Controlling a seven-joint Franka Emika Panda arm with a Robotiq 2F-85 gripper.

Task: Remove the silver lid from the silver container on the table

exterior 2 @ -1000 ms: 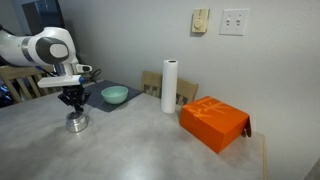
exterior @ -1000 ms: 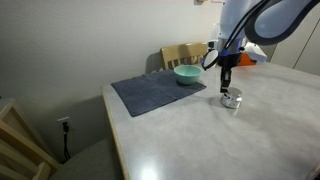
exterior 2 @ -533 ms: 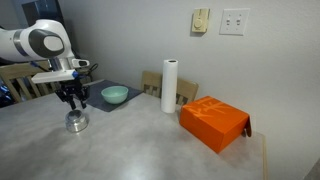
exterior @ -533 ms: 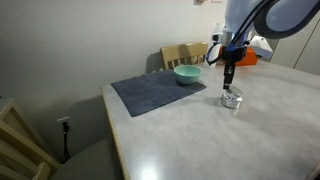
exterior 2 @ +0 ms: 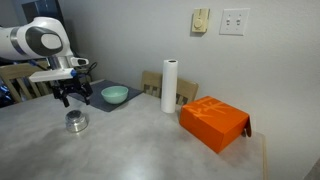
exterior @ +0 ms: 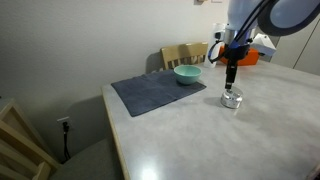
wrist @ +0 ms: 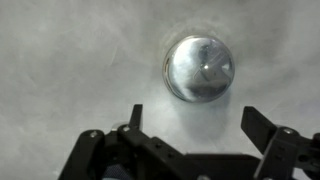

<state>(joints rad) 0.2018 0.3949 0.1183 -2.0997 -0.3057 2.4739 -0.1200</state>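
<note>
The silver container (exterior: 231,99) (exterior 2: 75,121) stands on the table (exterior: 180,135), small and shiny. From above in the wrist view, the domed silver lid (wrist: 198,67) covers it. My gripper (exterior: 231,78) (exterior 2: 68,98) hangs a little above the lid, apart from it. It is open, and in the wrist view the gripper (wrist: 198,125) has nothing but bare tabletop between its dark fingers (wrist: 262,125). The lid lies just beyond the fingertips in that view.
A teal bowl (exterior: 187,74) (exterior 2: 114,95) sits on a dark mat (exterior: 155,92) near the container. An orange box (exterior 2: 213,122) and a paper towel roll (exterior 2: 169,86) stand further along the table. A wooden chair (exterior: 183,54) is behind the bowl.
The gripper was shut low on the lid; it has opened and risen straight up. The lid and container stayed where they were on the table.
</note>
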